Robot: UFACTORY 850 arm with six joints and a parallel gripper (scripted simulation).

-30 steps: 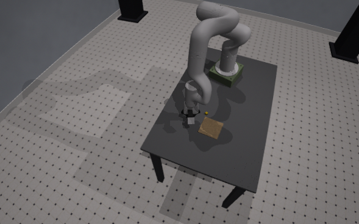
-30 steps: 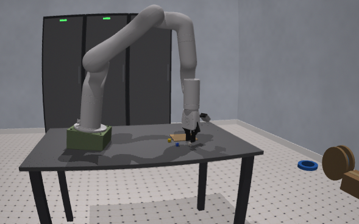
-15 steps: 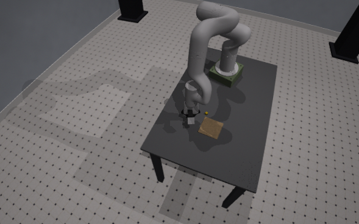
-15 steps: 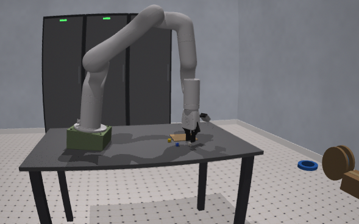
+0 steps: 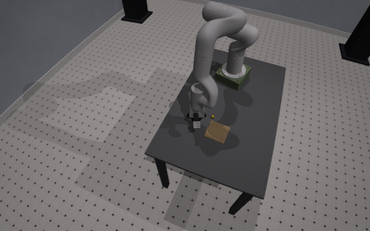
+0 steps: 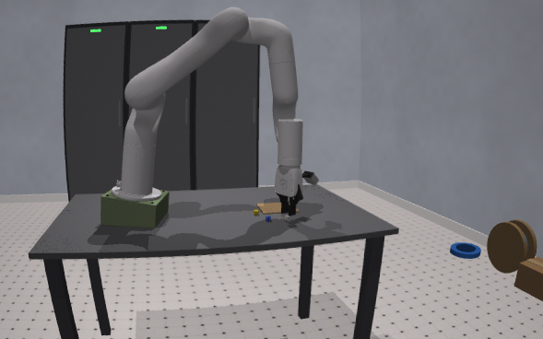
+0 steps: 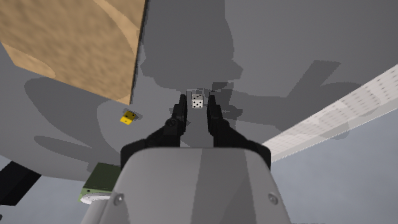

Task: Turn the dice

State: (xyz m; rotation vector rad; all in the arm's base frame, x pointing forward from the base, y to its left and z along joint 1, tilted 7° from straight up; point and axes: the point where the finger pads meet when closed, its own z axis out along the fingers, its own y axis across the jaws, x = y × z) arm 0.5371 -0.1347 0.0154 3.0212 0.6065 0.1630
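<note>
Black gripper fingers set narrow and holding nothing, straddling small white cube die [image 7: 197, 101] on dark counter [image 7: 280, 60], tan square mat [image 7: 75, 45] at ten o'clock.

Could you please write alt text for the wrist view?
Two black fingers of the gripper straddle a white die on the dark table, not yet closed on it. A yellow die lies left, below a tan mat.
</note>
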